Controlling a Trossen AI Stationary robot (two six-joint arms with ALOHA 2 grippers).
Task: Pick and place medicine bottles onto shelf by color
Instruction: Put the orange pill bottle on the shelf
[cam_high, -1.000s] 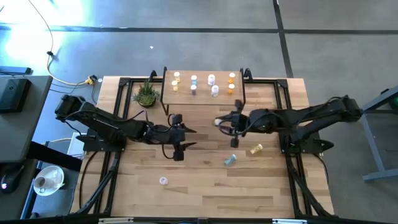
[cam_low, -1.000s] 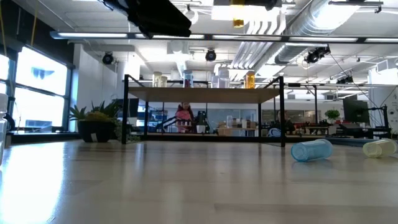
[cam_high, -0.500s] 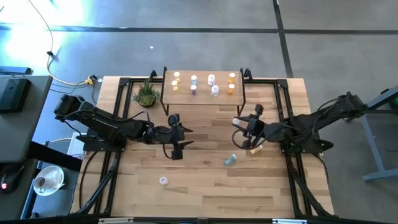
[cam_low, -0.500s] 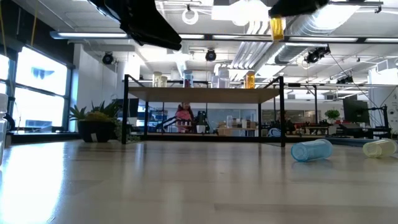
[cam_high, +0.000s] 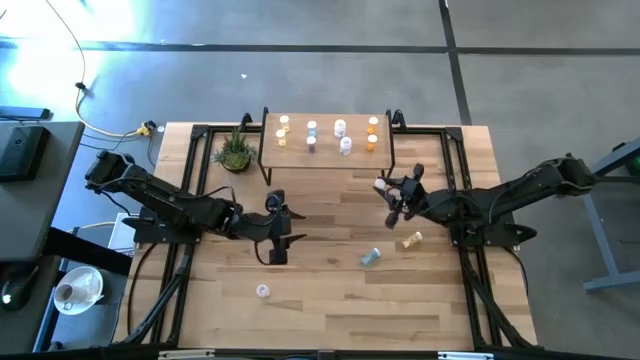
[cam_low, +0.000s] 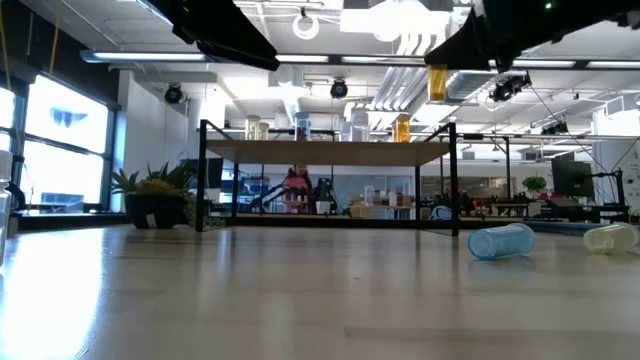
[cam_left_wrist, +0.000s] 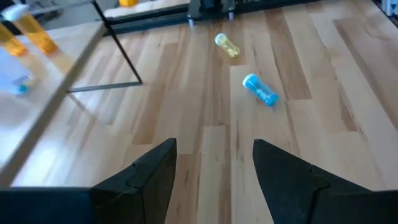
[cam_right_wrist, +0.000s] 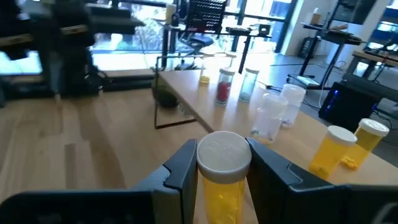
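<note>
My right gripper is shut on a yellow-orange bottle with a white cap, held high over the table just near and right of the shelf. The shelf, light wood on black legs, holds several upright bottles. A blue bottle and a pale yellow bottle lie on their sides on the table. A pale bottle sits near the table's front. My left gripper is open and empty over the table's middle left. My right gripper pinches the bottle at its white cap and the top of its body, one finger on each side. The fingers come from the side. The bottle hangs upright below them, lifted clear of table and shelf.
A small green potted plant stands at the shelf's left end. Black frame rails run along the table's left and right sides. Bare plank table lies between the lying bottles and the near edge.
My right gripper has carried the yellow-orange bottle toward the table's right edge and a little toward the shelf's right end; the bottle stays upright in the hold. My left gripper has drawn back a little toward the table's near left, still open.
</note>
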